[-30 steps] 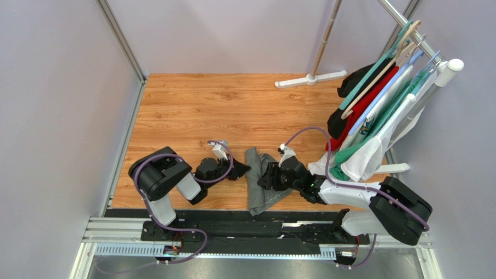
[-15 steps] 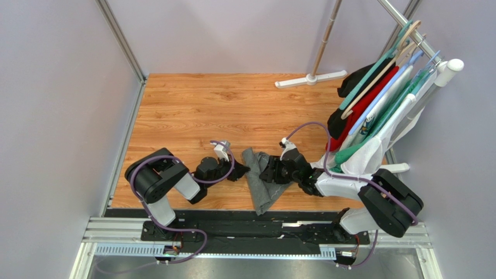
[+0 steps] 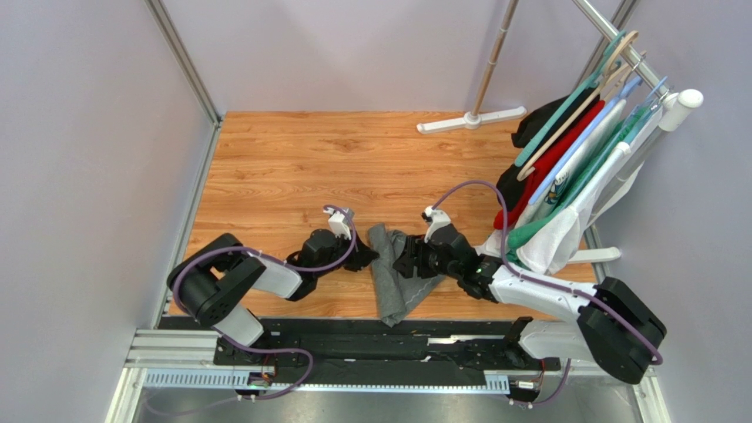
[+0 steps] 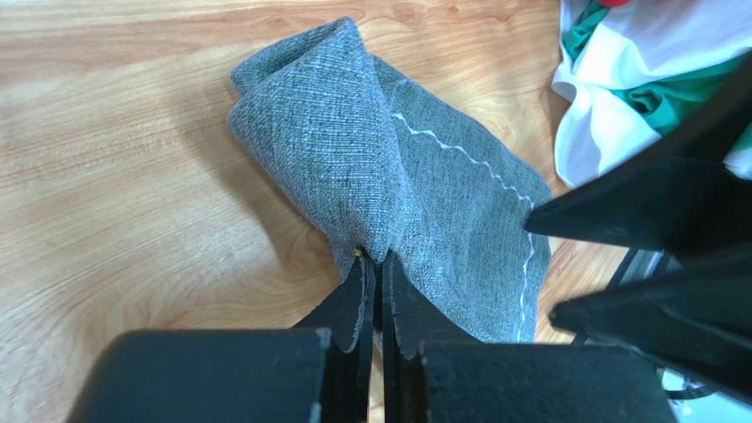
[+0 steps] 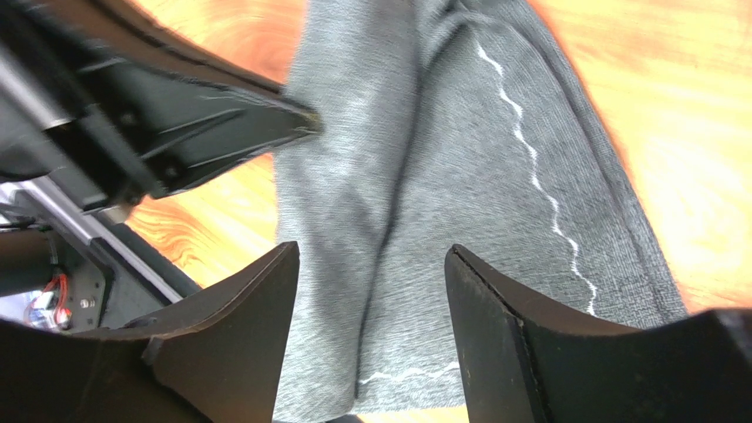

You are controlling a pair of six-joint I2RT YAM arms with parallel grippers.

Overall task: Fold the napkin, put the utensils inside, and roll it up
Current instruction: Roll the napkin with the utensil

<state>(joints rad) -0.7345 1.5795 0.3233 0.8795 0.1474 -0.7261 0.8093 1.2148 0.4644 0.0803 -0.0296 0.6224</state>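
The dark grey napkin [image 3: 388,278] lies bunched in a long folded strip on the wooden table, between my two grippers. My left gripper [image 3: 369,256] is shut on the napkin's left edge; the left wrist view shows its jaws pinching a fold of the grey cloth [image 4: 415,176] at its tips [image 4: 372,257]. My right gripper [image 3: 404,261] is open just over the napkin's right part; in the right wrist view its fingers [image 5: 371,256] straddle the cloth [image 5: 441,159] without holding it. No utensils are visible in any view.
A rack of hung garments [image 3: 574,159] in red, black, teal and white stands at the right, its white cloth [image 4: 635,70] close to the napkin. A pale stand base [image 3: 472,119] lies at the back. The table's near edge [image 3: 353,319] is just below the napkin.
The right gripper has shifted slightly toward the far side. The napkin is about as wide as before. The left gripper stays shut on its edge.
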